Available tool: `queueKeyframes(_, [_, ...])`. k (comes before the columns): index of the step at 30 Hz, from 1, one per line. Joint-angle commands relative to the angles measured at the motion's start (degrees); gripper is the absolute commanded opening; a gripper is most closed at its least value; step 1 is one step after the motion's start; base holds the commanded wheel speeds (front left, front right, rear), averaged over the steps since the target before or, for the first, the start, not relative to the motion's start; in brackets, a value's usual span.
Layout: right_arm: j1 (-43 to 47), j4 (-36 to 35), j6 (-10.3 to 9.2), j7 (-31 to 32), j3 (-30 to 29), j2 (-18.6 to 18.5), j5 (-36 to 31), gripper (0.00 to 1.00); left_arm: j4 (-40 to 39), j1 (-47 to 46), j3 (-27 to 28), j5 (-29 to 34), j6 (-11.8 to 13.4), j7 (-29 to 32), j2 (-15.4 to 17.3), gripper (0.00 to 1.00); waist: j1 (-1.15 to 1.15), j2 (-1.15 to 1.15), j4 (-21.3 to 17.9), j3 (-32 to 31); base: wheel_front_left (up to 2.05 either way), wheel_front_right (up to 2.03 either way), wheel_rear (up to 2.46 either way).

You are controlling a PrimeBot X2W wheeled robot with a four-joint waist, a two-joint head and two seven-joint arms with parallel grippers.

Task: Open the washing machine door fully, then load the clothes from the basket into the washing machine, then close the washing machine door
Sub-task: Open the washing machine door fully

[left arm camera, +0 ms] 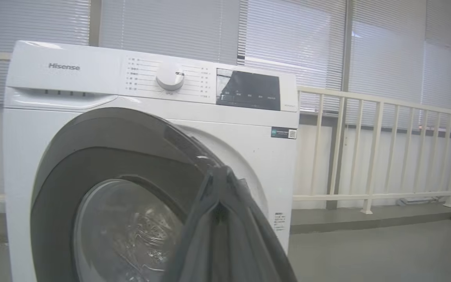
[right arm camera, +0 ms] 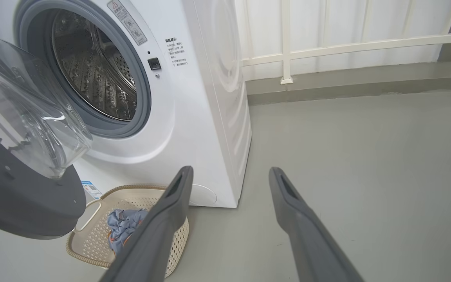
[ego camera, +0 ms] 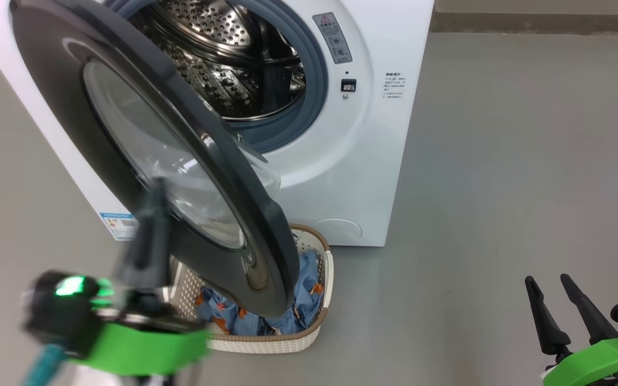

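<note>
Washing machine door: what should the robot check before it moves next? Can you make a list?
1. Is the door fully open: not ok, it stands partway, over part of the basket.
2. Are the clothes in the basket: ok.
3. Is the drum opening unblocked: ok.
4. Is the left gripper shut: ok; touching the door: cannot tell.
5. Is the right gripper open, holding nothing: ok.

White washing machine [ego camera: 341, 177], perforated steel drum [ego camera: 223, 59] ringed by a blue-grey gasket [ego camera: 317, 80]. Glossy black frame on the door [ego camera: 180, 150], clear glass at its centre. Cream-white basket [ego camera: 266, 343], dotted with small holes, brown woven-look rim. Light-blue clothes [ego camera: 303, 289] with orange-red patches. Plain grey floor [ego camera: 502, 161]. Dark left gripper [ego camera: 156, 187] and right gripper [ego camera: 547, 279], bright green cuffs behind.
</note>
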Motion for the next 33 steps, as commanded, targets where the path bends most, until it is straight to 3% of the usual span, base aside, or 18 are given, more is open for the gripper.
queueKeyframes(1, [0.34, -1.51, 0.17, -0.69, 0.78, -0.75, -0.46, 1.0, -2.9, -2.64, -0.73, 0.14, 0.18, 0.1, 0.37, 0.0, 0.0, 0.0, -0.14, 0.19, 0.0, 0.0, 0.0])
queueKeyframes(6, [-0.46, -1.77, 0.17, -0.69, 1.08, -0.46, -0.75, 1.0, -3.45, -4.31, -14.32, -2.35, 0.98, 2.7, 0.1, 0.0, 0.0, 0.0, -1.0, 1.21, 0.0, 0.0, 0.0])
queueKeyframes(12, [-1.18, -1.82, 0.17, -0.69, 1.48, -0.32, -0.87, 1.0, 5.55, -6.66, -22.43, -7.87, 2.72, 2.5, 0.08, 0.0, 0.0, 0.0, -1.65, 2.13, 0.0, 0.0, 0.0])
queueKeyframes(23, [-1.71, -1.58, 0.17, -0.69, 1.95, -0.03, -0.87, 1.0, 22.98, -12.89, -25.51, -14.38, 4.03, 0.06, 0.07, 0.0, 0.0, 0.0, -2.32, 2.44, 0.0, 0.0, 0.0])
queueKeyframes(33, [-1.8, -1.52, 0.17, -0.69, 2.12, -0.16, -0.68, 1.0, 28.14, -15.96, -25.79, -17.77, 4.35, -0.28, 0.06, 0.0, 0.0, 0.0, -2.28, 2.19, 0.0, 0.0, 0.0])
